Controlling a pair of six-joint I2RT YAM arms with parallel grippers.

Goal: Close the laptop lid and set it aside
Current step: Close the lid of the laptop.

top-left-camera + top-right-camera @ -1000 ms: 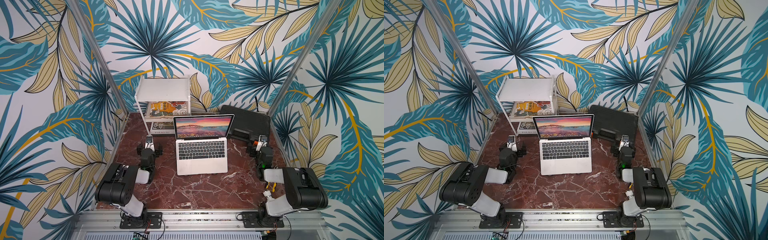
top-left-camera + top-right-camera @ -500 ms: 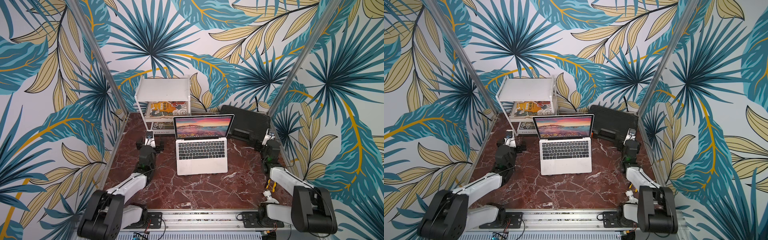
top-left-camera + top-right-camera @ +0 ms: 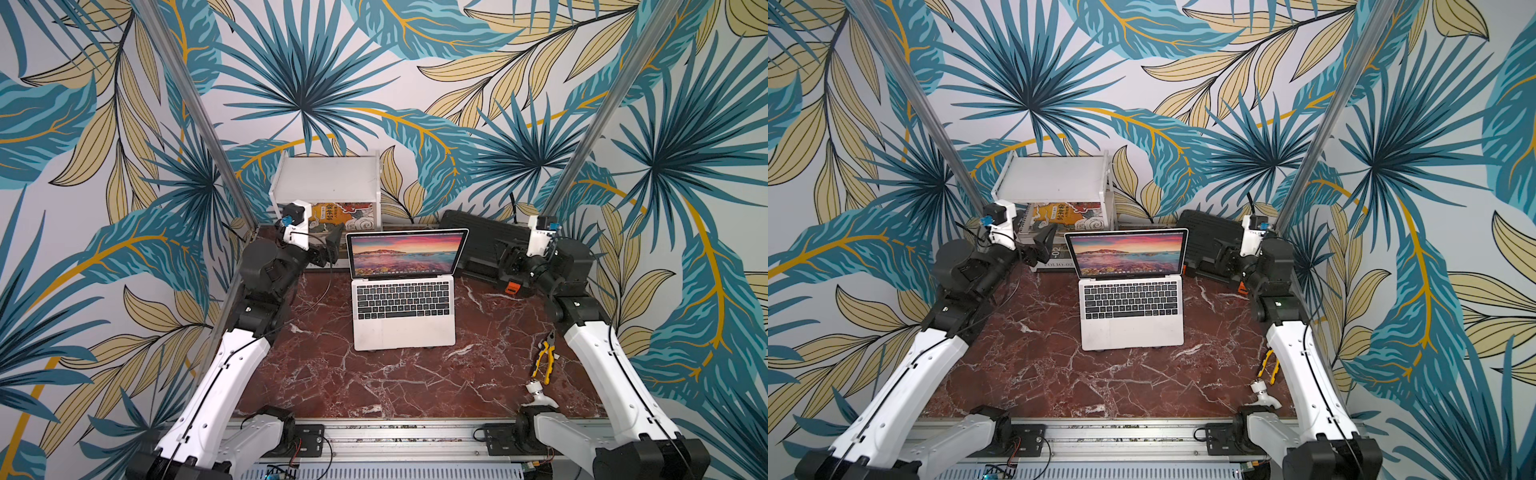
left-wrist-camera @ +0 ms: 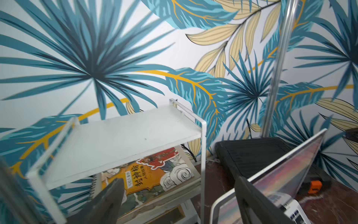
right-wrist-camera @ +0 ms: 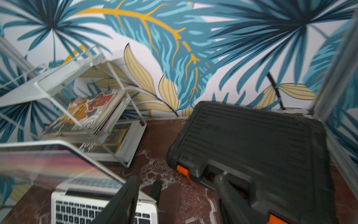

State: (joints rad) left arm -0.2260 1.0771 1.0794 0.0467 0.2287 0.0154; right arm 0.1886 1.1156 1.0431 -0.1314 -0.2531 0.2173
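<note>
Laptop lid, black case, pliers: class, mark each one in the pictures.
laptop lid point(image 3: 407, 252): in a top view, middle of the lit screen.
black case point(image 5: 261, 139): right wrist view, ribbed top.
pliers point(image 3: 549, 359): in a top view, yellow handle.

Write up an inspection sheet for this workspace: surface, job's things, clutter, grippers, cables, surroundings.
Surface: red marble tabletop, white-veined.
Job's things: laptop centred; laptop lid open, screen lit.
Clutter: black case and white shelf with books at the back; pliers and small white part near the right edge.
Grippers: left gripper open beside the lid; right gripper open, empty, near the case.
Cables: black cable loops off the left arm; wires at the front rail.
Surroundings: leaf-print walls, metal posts.
</note>
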